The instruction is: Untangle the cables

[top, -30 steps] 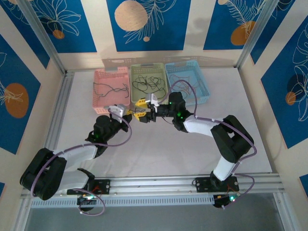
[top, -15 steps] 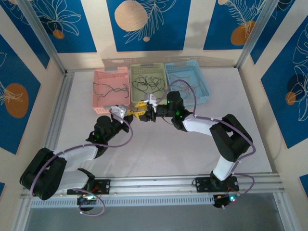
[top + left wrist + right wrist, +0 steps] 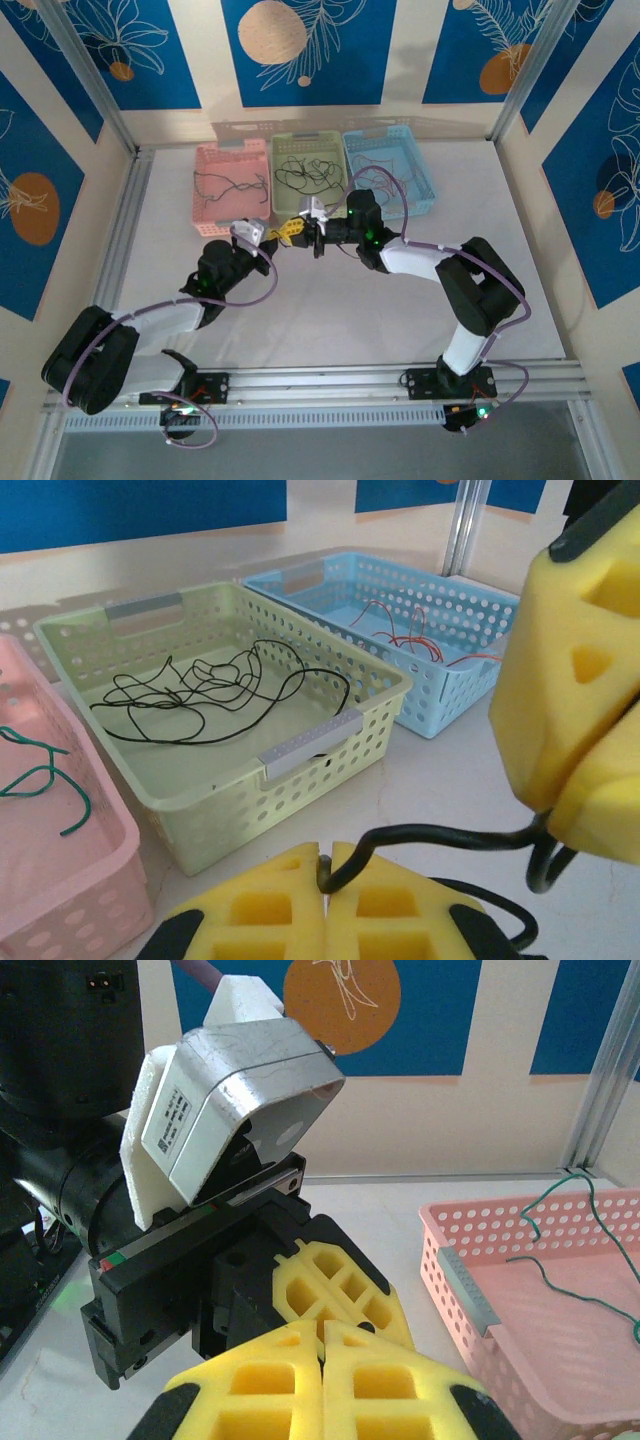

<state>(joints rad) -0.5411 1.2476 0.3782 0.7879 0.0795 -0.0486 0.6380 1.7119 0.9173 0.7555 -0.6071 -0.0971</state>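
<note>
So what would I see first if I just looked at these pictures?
Probably the bright yellow jaws of the left gripper and right gripper, nose to nose in the middle of the table, both pinching one black cable. Just behind them is a row of a pink basket, a green basket and a blue basket, each with thin wires inside.

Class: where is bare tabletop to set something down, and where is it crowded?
Bare: table right of the blue basket, and by the near rail. Crowded: left gripper and right gripper pinching a cable before the green basket.
</note>
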